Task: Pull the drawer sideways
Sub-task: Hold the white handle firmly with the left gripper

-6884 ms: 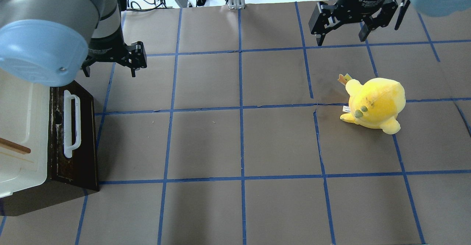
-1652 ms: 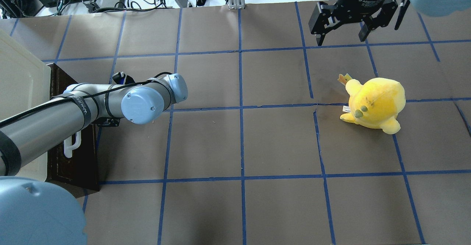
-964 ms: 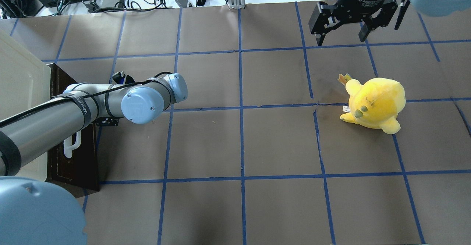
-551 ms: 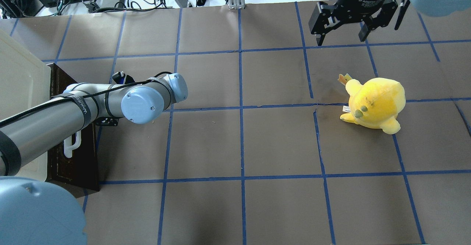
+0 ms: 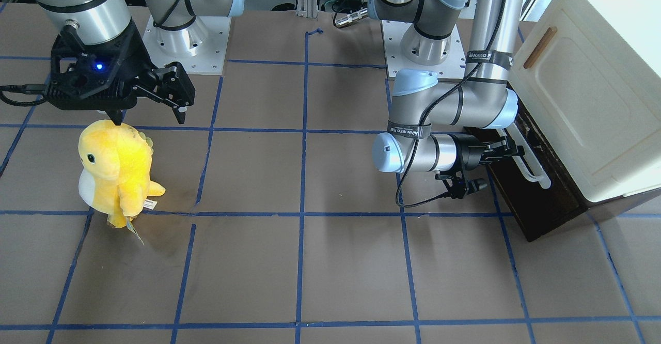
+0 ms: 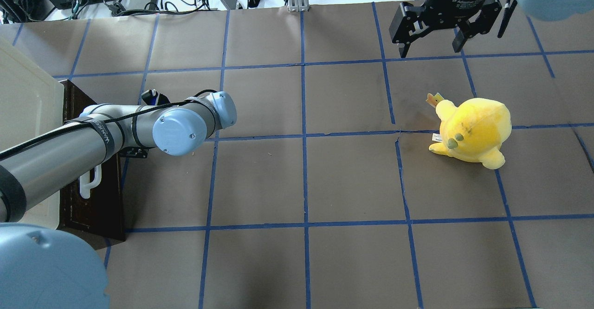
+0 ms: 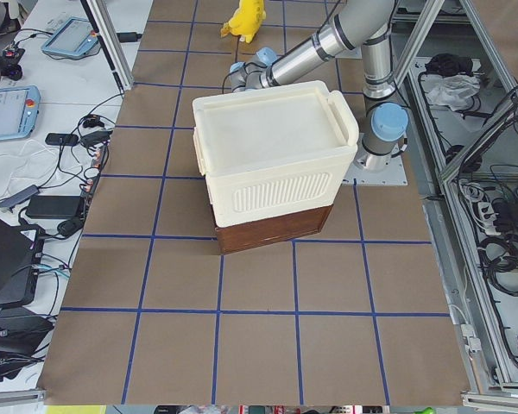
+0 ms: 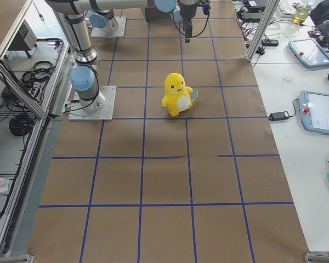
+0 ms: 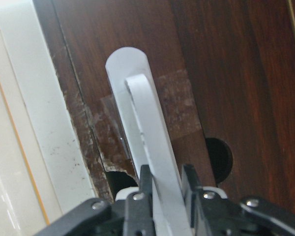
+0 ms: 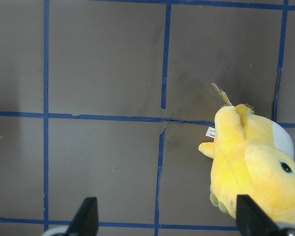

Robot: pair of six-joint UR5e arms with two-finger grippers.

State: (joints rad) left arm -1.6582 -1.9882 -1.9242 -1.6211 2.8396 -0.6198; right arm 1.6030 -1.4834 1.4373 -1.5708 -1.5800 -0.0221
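The dark brown drawer (image 5: 542,199) sits under a cream cabinet at my left end of the table, with its white bar handle (image 5: 532,168) facing the table. My left gripper (image 5: 508,150) lies horizontal and is shut on this handle. The left wrist view shows both fingertips (image 9: 146,173) pinching the white handle (image 9: 142,113) against the chipped brown front (image 9: 221,73). In the overhead view my left arm hides the gripper; the handle's lower end (image 6: 89,186) and the drawer (image 6: 93,202) show. My right gripper (image 6: 430,49) is open and empty, high at the far right.
A yellow plush toy (image 6: 473,130) stands on the right half of the table, below my right gripper (image 10: 167,221). The cream panelled cabinet (image 5: 583,91) with a small wooden handle sits on top of the drawer. Blue tape lines grid the brown table.
Since the earliest frame my left arm has come down from above the table and shut its gripper on the white handle. Over the last second nothing visibly moves.
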